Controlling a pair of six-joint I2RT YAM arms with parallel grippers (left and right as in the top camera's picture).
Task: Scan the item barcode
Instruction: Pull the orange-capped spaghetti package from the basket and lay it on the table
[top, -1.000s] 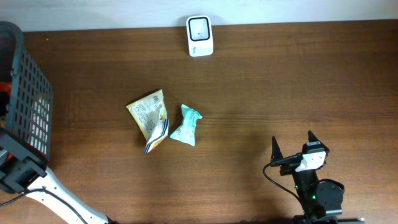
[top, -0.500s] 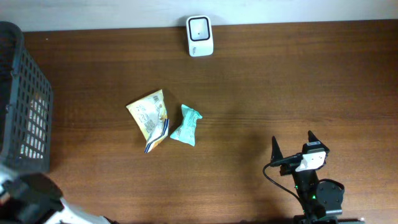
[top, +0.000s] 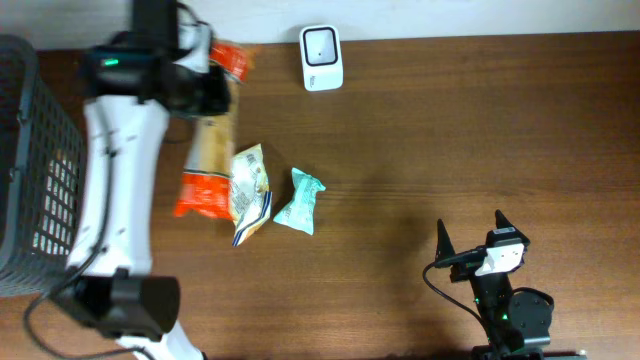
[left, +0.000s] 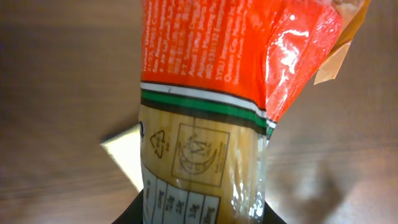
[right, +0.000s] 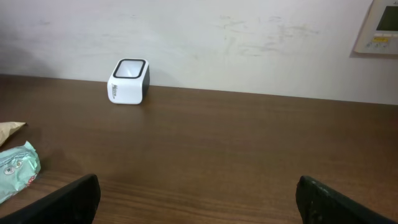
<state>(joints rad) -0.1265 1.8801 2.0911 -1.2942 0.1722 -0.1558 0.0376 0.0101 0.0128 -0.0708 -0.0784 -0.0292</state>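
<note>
Packet (left: 205, 81), glossy orange film, clamped in left end effector (top: 205, 95), right end effector (top: 470, 222) agape

Two arms: left extended and loaded, right folded and empty.
Left arm (top: 115, 190): runs from its base at 7 o'clock up toward 11 o'clock, wrist turned to 3 o'clock; left gripper (top: 205, 92) clamped across a pasta packet (top: 208, 150). Right arm (top: 510, 315): folded low at 5 o'clock; right gripper (top: 470, 228) aimed to 12 o'clock, jaws spread wide, holding nothing.

black basket (top: 40, 170), yellow packet (top: 252, 188), teal packet (top: 299, 201)
</note>
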